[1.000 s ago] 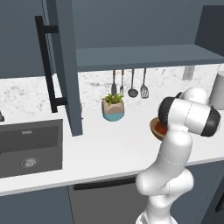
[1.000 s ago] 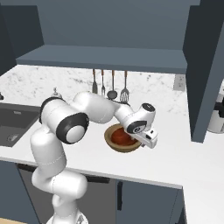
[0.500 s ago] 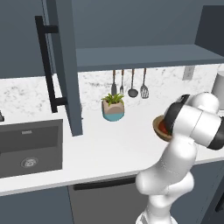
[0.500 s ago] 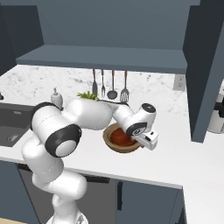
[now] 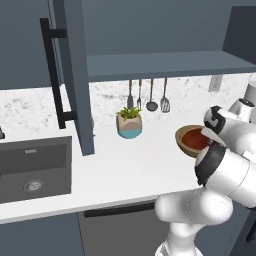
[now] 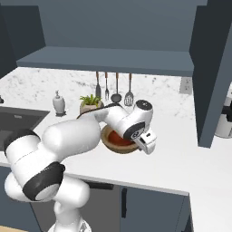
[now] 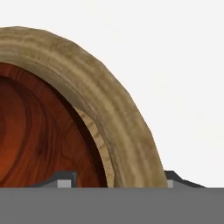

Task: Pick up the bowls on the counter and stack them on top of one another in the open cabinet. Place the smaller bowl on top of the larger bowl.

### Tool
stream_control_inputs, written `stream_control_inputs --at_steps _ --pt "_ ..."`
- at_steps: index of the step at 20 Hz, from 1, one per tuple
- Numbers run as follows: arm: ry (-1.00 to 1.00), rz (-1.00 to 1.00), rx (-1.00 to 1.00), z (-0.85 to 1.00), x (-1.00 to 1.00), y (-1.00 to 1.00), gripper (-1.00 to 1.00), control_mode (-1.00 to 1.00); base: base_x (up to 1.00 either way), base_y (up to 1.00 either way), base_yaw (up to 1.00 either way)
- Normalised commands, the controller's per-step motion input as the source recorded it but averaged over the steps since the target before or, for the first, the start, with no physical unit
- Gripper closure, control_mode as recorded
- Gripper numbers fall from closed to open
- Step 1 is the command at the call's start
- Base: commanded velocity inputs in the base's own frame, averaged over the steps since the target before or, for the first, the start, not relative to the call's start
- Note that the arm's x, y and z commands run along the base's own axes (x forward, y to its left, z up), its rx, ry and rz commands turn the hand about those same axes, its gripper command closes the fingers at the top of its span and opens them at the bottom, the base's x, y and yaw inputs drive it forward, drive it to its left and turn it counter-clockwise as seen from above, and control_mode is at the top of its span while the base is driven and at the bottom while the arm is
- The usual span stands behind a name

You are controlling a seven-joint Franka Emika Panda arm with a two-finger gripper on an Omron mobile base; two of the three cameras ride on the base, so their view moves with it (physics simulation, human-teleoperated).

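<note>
Arm pose: the white arm is bent out low over the counter (image 6: pixel 190 158), elbow toward the base, wrist turned down at the bowls; in the left base view the forearm is seen rising at the lower right with the wrist beside the bowls.
Gripper (image 7: pixel 116 181): pointed down at the near right rim of the larger bowl (image 7: pixel 109 109); in the hand view one dark fingertip (image 7: pixel 61 180) is seen inside the rim and the other outside it, so the thick rim is straddled by the jaws.
Gripper state: jaws set partly apart around the rim; whether the rim is actually pinched cannot be told, since the pads are cut off at the bottom of the hand view.
Gripper in right base view: the hand (image 6: pixel 146 141) is seen at the right edge of the bowls, close to the counter.
Smaller bowl (image 5: pixel 196 140): the reddish-brown bowl is nested inside the larger tan one; glossy red inside is seen in all views.
Larger bowl position: just off the white counter, right of the plant pot (image 5: pixel 130 124) and below the hanging utensils (image 5: pixel 150 96); lifted, though the base is hidden by the wrist.
Open cabinet (image 5: pixel 165 65): the shelf is seen above the counter, well apart from the bowls; the door (image 5: pixel 75 80) with the black bar handle (image 5: pixel 54 75) stands open to the left.
Other: sink (image 5: pixel 32 170) at far left of the counter.
</note>
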Motion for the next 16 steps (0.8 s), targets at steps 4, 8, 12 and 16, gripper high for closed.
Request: stream_control_inputs --at_steps 4,8,12,16 --pt "-0.01 -0.23 0.03 0.77 -0.46 0.29 1.0 -1.0 0.0 0.0 0.0" --pt "-0.09 -0.23 0.06 0.83 -0.51 0.32 1.0 -1.0 0.0 0.0 0.0" --pt "-0.16 -0.23 0.1 0.87 -0.45 0.33 1.0 -1.0 0.0 0.0 0.0" --pt "-0.24 -0.2 0.08 0.91 -0.38 0.32 1.0 -1.0 0.0 0.0 0.0"
